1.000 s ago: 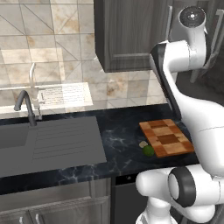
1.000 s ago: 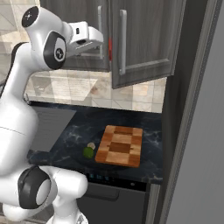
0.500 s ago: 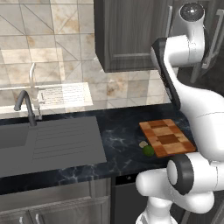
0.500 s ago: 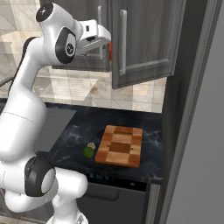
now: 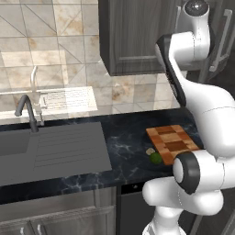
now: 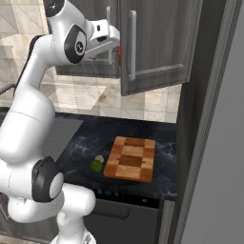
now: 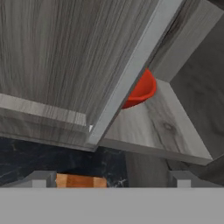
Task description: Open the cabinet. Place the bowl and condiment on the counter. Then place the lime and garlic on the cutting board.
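The dark grey wood-grain wall cabinet (image 6: pixel 157 43) stands partly open, its door edge crossing the hand view. The glossy red bowl (image 7: pixel 141 91) sits on its shelf at one o'clock from the wide-open, empty gripper (image 6: pixel 112 38).

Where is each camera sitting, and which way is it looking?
Left base view: behind the arm's left, looking down at the sink, counter and cutting board; the arm rises at right.
Right base view: behind its right, facing the cabinet; the arm rises at left, gripper open.
Hand view: on the hand, facing the cabinet door's edge and the red bowl.
Both base views share the cutting board.
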